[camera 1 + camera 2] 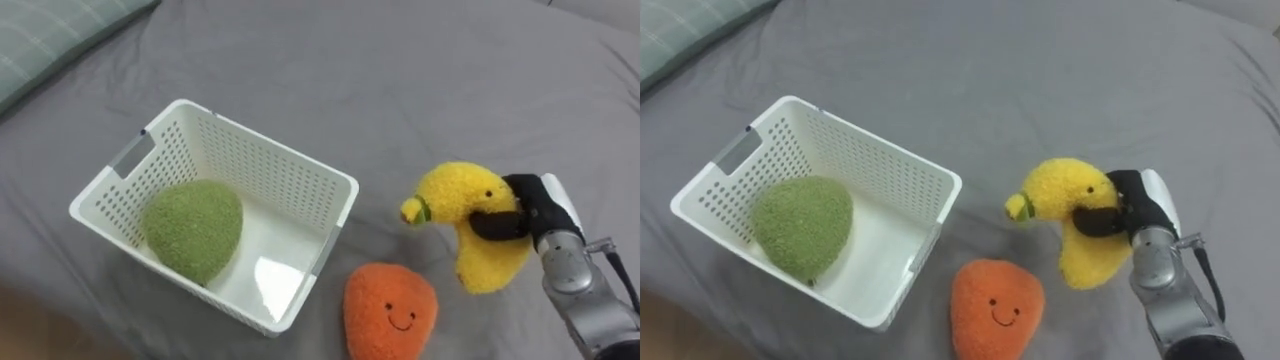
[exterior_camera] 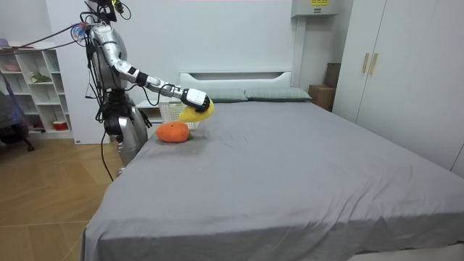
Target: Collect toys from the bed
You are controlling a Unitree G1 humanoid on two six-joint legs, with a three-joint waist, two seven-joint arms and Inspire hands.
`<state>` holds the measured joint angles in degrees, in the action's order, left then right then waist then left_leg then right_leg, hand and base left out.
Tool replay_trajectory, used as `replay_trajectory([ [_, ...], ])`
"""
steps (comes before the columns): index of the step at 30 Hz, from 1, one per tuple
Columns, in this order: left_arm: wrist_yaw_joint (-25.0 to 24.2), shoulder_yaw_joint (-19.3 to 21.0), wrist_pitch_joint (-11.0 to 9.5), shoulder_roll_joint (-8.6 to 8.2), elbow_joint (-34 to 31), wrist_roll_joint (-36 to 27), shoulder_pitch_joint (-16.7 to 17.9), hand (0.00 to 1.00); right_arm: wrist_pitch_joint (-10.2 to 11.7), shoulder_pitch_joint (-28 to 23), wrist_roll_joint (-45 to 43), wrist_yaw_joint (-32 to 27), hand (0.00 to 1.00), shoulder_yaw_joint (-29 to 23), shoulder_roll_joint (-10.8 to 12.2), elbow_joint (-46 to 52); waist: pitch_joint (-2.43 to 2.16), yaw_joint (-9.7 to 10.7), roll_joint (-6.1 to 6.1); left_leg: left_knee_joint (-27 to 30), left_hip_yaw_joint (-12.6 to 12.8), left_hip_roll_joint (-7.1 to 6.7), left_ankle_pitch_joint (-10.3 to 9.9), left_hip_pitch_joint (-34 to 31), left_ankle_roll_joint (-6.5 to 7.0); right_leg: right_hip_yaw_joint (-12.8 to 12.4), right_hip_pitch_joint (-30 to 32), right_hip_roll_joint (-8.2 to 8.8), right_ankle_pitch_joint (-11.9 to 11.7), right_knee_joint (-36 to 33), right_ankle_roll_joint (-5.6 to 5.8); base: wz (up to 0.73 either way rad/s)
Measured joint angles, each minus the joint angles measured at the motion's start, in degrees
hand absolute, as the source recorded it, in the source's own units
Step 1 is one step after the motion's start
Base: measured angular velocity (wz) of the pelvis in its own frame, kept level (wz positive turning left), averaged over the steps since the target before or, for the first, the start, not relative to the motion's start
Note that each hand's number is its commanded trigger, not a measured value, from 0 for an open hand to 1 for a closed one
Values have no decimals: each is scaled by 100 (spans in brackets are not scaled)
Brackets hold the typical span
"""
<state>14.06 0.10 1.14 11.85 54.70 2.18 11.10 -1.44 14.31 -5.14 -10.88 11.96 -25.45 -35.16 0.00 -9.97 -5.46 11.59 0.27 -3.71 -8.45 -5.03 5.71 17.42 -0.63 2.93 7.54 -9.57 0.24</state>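
My right hand (image 1: 522, 212) (image 1: 1126, 206) is shut on a yellow banana plush (image 1: 470, 222) (image 1: 1076, 215) and holds it above the grey bed (image 1: 400, 80), to the right of a white basket (image 1: 335, 215) (image 1: 940, 205). A green round plush (image 1: 193, 228) (image 1: 801, 223) lies inside the basket. An orange plush with a smiling face (image 1: 390, 310) (image 1: 996, 308) lies on the bed just below the banana. In the room view I stand at the bed's side, right arm stretched out with the banana plush (image 2: 197, 110) over the orange plush (image 2: 172, 132).
A light striped pillow (image 1: 50, 35) lies at the upper left corner. Open grey sheet stretches beyond the basket and to the right. In the room view, more pillows (image 2: 275, 94) sit by the headboard, and white shelves (image 2: 32, 90) stand behind me.
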Motion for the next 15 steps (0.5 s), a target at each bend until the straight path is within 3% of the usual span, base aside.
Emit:
replay_trajectory([
  [4,0,153,28,-22,-112,30,227,0,1,-17,-154,37,100,-32,48,644,13,53,14,-5,10,-5,0,87,1,34,-97,3,0,2,0,0],
  [9,113,202,135,-46,-201,78,355,0,-9,-241,-233,51,100,-60,76,1632,66,41,102,-17,14,-7,-7,179,12,21,-177,8,1,1,2,0],
  [15,215,201,253,-54,-187,83,314,0,-62,-241,-429,163,100,-59,138,2246,56,48,119,-24,-58,-14,-1,251,10,162,-247,12,11,5,18,7],
])
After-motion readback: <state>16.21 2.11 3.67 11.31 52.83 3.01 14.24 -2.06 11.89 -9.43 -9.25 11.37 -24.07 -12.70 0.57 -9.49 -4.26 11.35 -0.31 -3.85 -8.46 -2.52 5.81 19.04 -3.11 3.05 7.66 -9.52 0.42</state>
